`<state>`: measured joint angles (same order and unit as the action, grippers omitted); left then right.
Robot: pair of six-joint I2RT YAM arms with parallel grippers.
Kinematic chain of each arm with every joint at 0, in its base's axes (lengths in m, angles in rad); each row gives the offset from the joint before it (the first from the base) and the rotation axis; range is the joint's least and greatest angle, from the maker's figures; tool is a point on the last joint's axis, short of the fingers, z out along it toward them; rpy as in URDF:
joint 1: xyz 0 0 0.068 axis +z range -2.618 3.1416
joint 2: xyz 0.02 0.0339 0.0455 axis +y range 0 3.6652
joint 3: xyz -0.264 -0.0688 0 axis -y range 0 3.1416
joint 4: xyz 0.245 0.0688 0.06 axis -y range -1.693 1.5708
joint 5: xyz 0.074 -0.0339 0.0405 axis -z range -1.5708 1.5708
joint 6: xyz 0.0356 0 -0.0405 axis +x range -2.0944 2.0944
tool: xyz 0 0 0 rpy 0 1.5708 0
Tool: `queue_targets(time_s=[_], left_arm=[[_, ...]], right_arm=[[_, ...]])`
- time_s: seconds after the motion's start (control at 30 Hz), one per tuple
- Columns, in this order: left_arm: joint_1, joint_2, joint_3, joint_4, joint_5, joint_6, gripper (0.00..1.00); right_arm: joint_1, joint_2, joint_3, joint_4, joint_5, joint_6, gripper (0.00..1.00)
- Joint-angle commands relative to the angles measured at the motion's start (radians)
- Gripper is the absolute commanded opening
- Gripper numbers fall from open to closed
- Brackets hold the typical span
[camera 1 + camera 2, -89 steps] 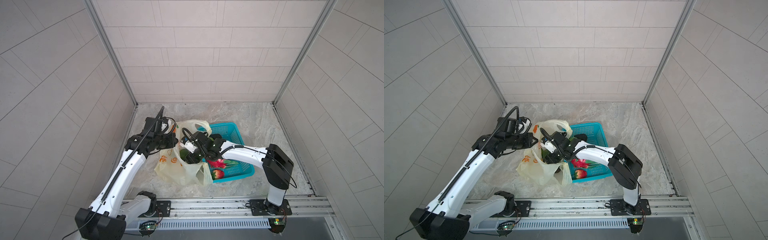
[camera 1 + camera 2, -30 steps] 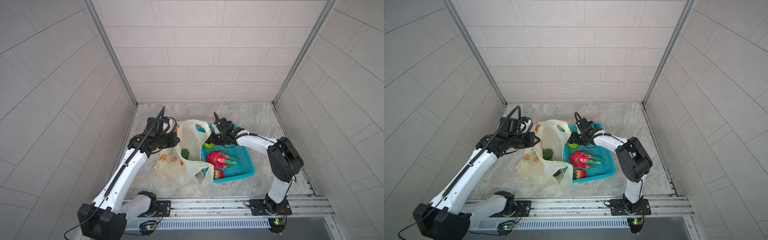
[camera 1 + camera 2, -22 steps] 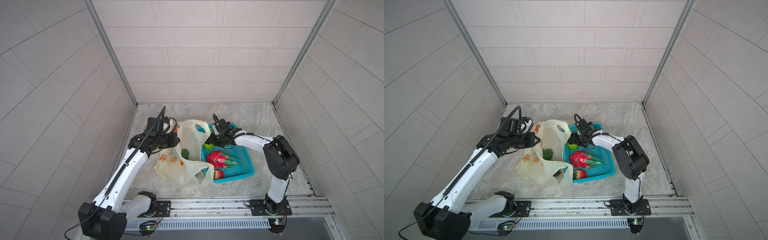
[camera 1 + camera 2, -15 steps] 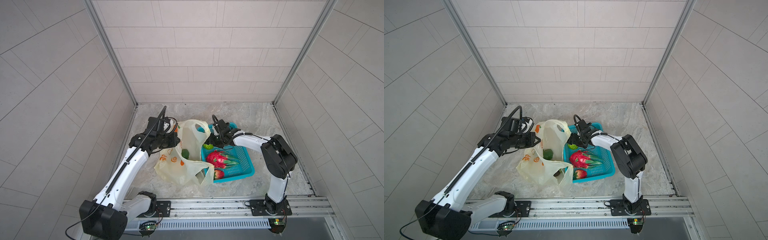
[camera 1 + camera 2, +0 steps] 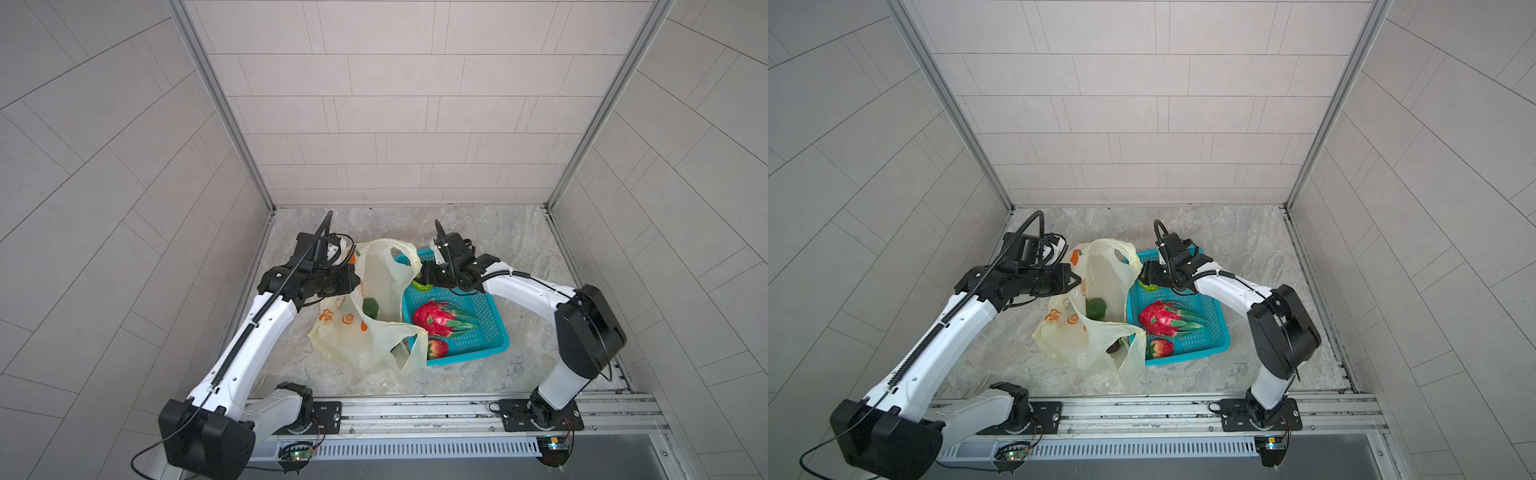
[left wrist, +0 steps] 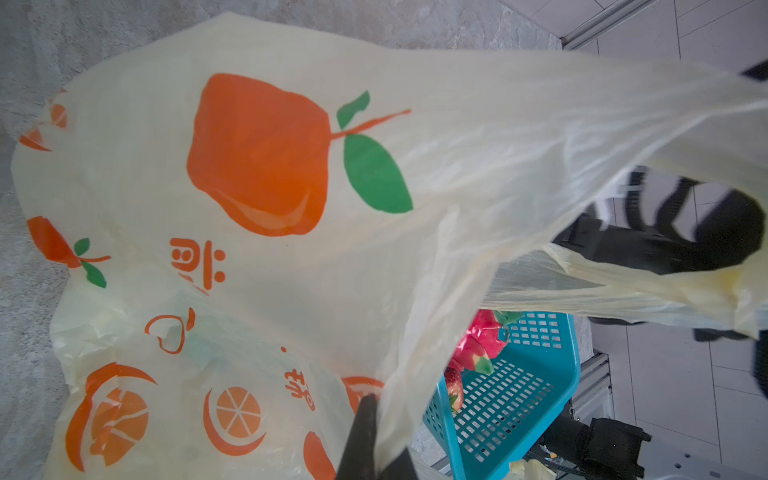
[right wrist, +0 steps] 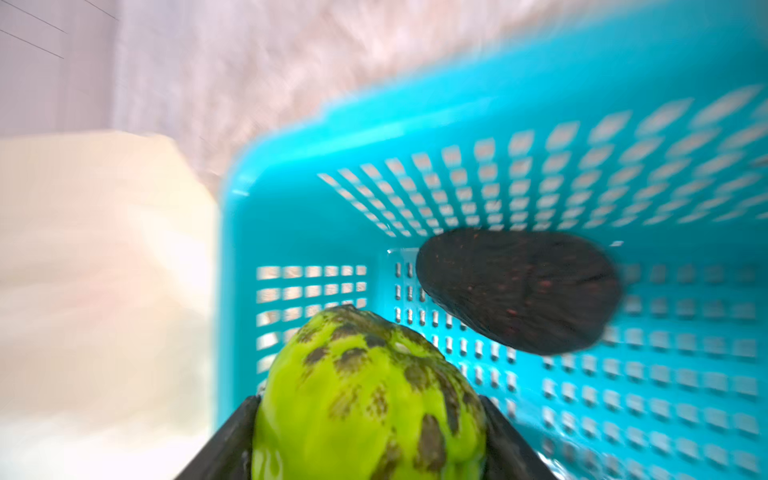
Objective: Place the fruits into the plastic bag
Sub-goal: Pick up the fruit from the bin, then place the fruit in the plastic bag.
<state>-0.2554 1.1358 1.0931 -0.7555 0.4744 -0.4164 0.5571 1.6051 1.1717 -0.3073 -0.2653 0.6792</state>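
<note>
The cream-yellow plastic bag (image 5: 365, 332) (image 5: 1088, 336) lies left of the teal basket, mouth held up. My left gripper (image 5: 353, 276) (image 6: 374, 449) is shut on the bag's edge. A dark green fruit (image 5: 371, 307) shows inside the bag. My right gripper (image 5: 422, 278) (image 7: 370, 436) reaches into the basket's far left corner, its fingers pressed on both sides of the bumpy lime-green fruit (image 7: 365, 395) (image 5: 1148, 286). A dark purple piece (image 7: 519, 291) lies just beyond it. The dragon fruit (image 5: 434, 318) and the strawberry (image 5: 436, 348) lie in the basket.
The teal perforated basket (image 5: 486, 332) (image 7: 415, 124) touches the bag's right side. Tiled walls close in the marble floor on three sides. The arms' mounting rail (image 5: 415, 411) runs along the front edge.
My right gripper has left the bag, gone to the basket's far left corner and narrowed its jaws onto the lime-green fruit. The left arm has held the bag still.
</note>
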Motion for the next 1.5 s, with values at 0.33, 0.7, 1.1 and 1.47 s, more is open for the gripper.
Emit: queue_targets(time_s=[0.33,0.7,1.1,1.47], left_arm=[[0.001,-0.015,0.019,0.006,0.001,0.010,0.00],[0.001,-0.047,0.041,-0.050,-0.074,0.051,0.00],[0.001,-0.083,0.047,-0.100,-0.128,0.103,0.00],[0.001,-0.079,0.008,-0.027,-0.055,0.053,0.00]], right_arm=[[0.150,-0.526,-0.029,-0.039,0.255,-0.369,0.49],[0.377,-0.264,0.067,0.020,0.106,-0.434,0.52],[0.389,0.083,0.186,0.080,0.134,-0.314,0.57],[0.292,0.327,0.345,0.067,0.161,-0.169,0.67]])
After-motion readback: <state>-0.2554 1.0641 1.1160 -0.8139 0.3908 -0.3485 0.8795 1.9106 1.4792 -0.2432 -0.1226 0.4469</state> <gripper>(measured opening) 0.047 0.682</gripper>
